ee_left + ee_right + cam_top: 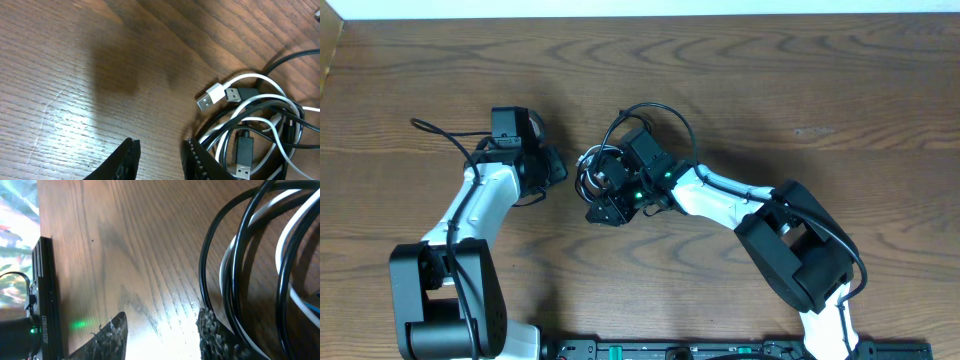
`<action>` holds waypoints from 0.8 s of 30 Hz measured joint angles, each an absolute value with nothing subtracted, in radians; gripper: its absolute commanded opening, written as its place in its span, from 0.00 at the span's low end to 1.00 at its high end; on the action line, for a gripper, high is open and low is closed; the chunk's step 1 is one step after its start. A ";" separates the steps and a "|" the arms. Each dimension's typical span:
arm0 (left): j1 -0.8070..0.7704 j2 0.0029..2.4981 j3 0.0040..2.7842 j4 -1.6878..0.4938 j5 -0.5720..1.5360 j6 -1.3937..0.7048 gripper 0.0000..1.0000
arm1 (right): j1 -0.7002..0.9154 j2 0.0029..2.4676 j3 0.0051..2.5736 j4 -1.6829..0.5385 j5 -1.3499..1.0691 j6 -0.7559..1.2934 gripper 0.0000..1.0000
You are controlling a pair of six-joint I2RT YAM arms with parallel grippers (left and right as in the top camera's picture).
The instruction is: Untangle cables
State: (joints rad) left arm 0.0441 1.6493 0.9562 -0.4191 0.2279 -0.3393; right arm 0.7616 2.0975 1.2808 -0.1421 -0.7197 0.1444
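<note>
Two thin flexible cords lie heaped together as one loose tangle on the brown wood-grain table (770,60), near its middle, in the gap between the two arms. The white cord (250,76) arcs over the top of the heap and ends in a flat white USB plug (210,96) that points out over bare wood. The black cord (202,275) runs in several overlapping loops through and around the white one. A dark USB plug (237,94) sits end to end against the white plug, and a second, slimmer black plug (244,155) lies inside the loops.

The left gripper (161,145) hangs just beside the heap with its fingers apart and only wood between them; the finger nearer the cords is above the table, clear of the outermost loops. The right gripper (162,317) is low over the table on the other side, jaws likewise spread over bare wood, with one finger right against the black loops.

From overhead the right gripper covers most of the tangle, so only a small patch of white and black shows. A thin black loop rising above that gripper cannot be told apart from the arm's own wiring. Both wrist views cut the heap off at the frame edge, and which plug belongs to which cord cannot be traced. A black metal rail with a green light (45,295) runs along the table edge.
</note>
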 measured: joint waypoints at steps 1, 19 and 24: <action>0.044 1.649 0.956 -0.419 0.230 -0.339 0.34 | 0.759 2.098 1.281 -0.139 -0.720 0.145 0.45; 0.016 1.650 0.956 -0.366 0.339 -0.249 0.57 | 0.534 2.035 1.365 -0.281 -0.553 0.230 0.47; -0.009 1.680 0.956 -0.342 0.344 -0.237 0.57 | 0.540 2.035 1.365 -0.348 -0.351 0.232 0.54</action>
State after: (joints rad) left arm -0.0086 1.6798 0.9562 -0.3424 0.3435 -0.2375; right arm 0.5396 2.0354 1.3655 -0.3477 -0.3511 0.2321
